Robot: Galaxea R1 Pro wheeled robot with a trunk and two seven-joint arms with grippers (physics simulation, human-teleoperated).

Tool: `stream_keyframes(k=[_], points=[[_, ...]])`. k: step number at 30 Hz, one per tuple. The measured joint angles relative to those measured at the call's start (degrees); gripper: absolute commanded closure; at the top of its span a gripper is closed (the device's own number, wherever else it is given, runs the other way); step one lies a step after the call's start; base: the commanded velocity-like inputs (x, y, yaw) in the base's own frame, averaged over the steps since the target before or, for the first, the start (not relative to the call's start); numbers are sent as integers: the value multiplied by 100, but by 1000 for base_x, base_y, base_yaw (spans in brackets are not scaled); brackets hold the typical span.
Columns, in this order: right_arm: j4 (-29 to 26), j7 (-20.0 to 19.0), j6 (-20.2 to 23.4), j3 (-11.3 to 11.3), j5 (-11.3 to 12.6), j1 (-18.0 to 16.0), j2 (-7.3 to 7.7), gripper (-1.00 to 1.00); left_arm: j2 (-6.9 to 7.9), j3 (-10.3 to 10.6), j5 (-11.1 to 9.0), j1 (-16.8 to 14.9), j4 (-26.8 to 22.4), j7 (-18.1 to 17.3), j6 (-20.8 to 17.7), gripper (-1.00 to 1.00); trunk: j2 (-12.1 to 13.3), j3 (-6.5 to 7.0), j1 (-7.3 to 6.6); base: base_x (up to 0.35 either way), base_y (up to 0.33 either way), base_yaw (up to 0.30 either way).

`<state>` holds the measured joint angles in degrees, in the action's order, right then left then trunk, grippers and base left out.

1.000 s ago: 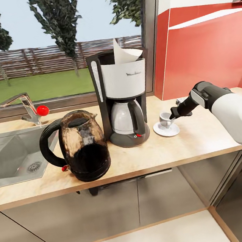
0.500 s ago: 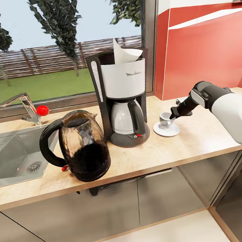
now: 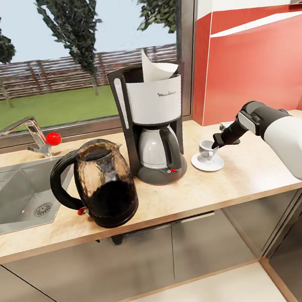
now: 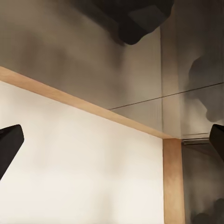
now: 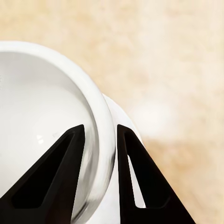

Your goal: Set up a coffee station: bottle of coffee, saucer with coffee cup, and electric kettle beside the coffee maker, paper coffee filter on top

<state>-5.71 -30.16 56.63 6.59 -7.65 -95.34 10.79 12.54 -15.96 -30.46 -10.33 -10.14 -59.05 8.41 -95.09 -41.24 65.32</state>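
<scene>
While nothing has shifted lately, the right claw (image 3: pixel 215 143) still pinches the tiny white coffee cup's (image 3: pixel 206 149) rim over the flat white saucer (image 3: pixel 208 163); release remains.

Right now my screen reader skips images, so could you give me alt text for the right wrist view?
Two black fingers straddle the rim of a white cup, one inside and one outside, jaws nearly closed on it. The cup sits on a white saucer on the beige countertop.
</scene>
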Motion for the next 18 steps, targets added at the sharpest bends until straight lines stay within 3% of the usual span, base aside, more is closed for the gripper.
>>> stream_keyframes(k=[18], points=[[-1,-3,0,0,2,0,0,100,0,0,-2,0,4,8,-8,-100,0,0,0,-41,0,0]])
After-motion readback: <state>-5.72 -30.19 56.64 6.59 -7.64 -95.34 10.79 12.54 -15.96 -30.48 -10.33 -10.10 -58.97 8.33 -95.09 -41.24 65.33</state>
